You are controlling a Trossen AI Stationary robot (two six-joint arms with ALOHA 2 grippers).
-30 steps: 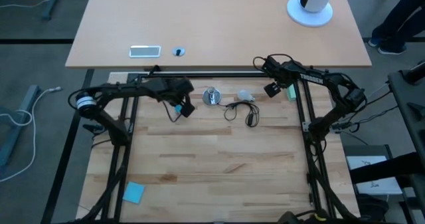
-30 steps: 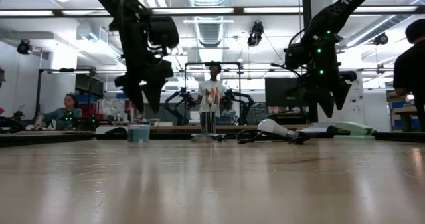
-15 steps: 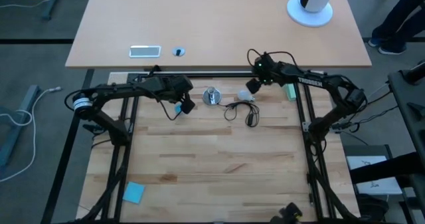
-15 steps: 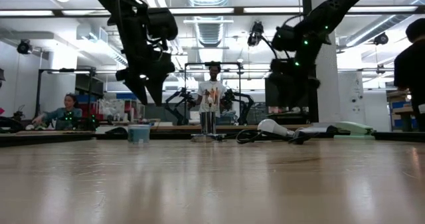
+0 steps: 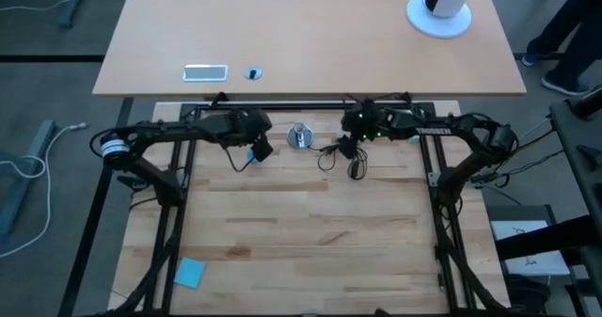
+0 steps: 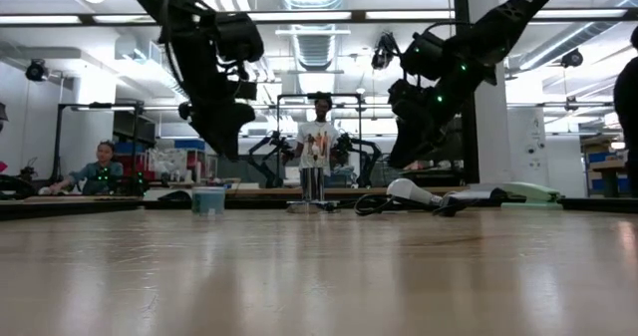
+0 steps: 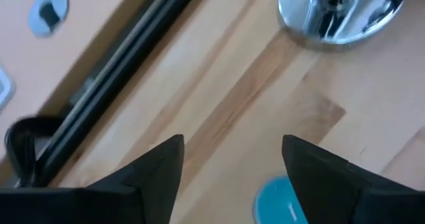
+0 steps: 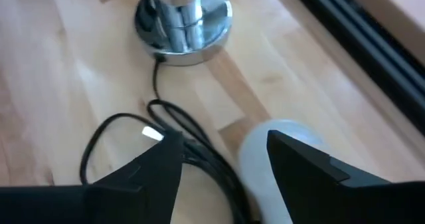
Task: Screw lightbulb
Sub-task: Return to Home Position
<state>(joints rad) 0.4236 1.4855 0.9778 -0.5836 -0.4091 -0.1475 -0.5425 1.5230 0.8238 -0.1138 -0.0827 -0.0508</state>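
The white frosted lightbulb (image 8: 277,159) lies on its side on the wooden table near the far edge; it also shows in the low view (image 6: 407,189). In the high view my right arm hides it. My right gripper (image 8: 226,163) is open and hovers just above the bulb and the black cord (image 8: 123,134), touching nothing; it shows in the high view (image 5: 350,142). The round silver socket disc (image 5: 299,135) stands to the bulb's left. My left gripper (image 7: 232,165) is open and empty, hovering left of the disc (image 7: 339,11) above a small blue cap (image 7: 282,201).
A black rail (image 5: 282,105) runs along the table's far edge behind the socket. The cord loops toward the near side (image 5: 340,157). A blue pad (image 5: 188,272) lies near the front left. People stand and sit in the room beyond (image 6: 317,142).
My right gripper has swung toward the table's left edge, from right of the lightbulb to just above it, turning as it went. The bulb, cord and socket have stayed in place.
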